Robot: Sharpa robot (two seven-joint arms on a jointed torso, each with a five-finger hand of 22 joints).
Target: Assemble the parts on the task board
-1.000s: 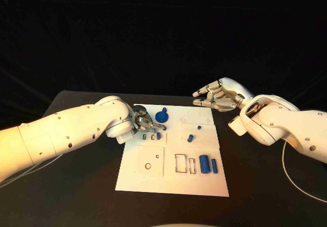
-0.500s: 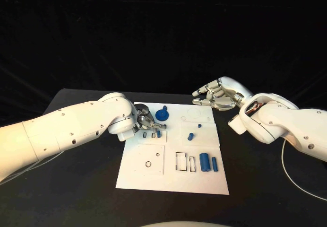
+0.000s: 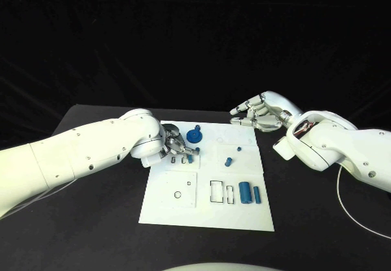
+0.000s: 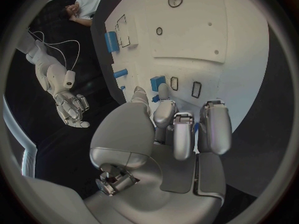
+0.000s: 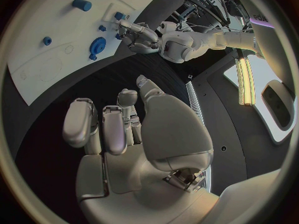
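Black table (image 3: 98,226), white task board (image 3: 208,217); dark backdrop

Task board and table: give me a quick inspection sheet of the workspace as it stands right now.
Surface: black table, white task board in the middle.
Job's things: blue round part, two blue cylinders side by side, small blue pieces mid-board.
Clutter: nothing seen.
Hands: left hand over the board's slots, a small blue piece at its fingertips; right hand open, off the board's far corner.
Cables: white cable under the right arm.
Surroundings: dark backdrop.
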